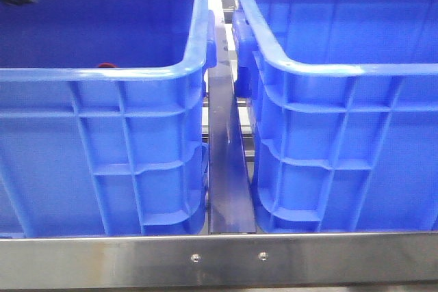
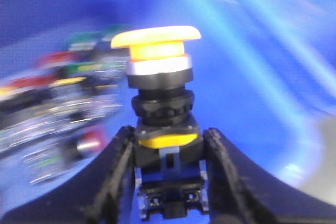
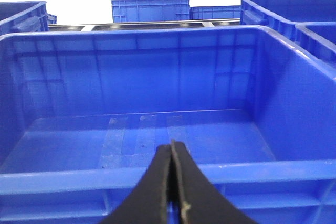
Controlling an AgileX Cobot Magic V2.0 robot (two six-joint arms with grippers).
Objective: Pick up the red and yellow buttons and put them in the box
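My left claw (image 2: 169,177) is clamped on the yellow button (image 2: 157,77), fingers (image 2: 118,174) squeezing its dark body low down while the domed cap stands upright at the middle of the left wrist frame. The blur behind it tells me the arm is moving, and that is my worry: the grip sits near the base, so a quick swing could tilt the top-heavy button or twist it out. In the left of that frame lies a smeared heap of other buttons (image 2: 58,103); if mine slips there, I would have to find it again.

My right claw (image 3: 171,182) is pressed together and holds nothing, low in its frame over the bare box (image 3: 157,177). In the front view the left crate (image 1: 102,80) and that box (image 1: 342,73) stand apart across a gap. I judge carrying over both rims risks clipping one, or dropping the button into the gap.
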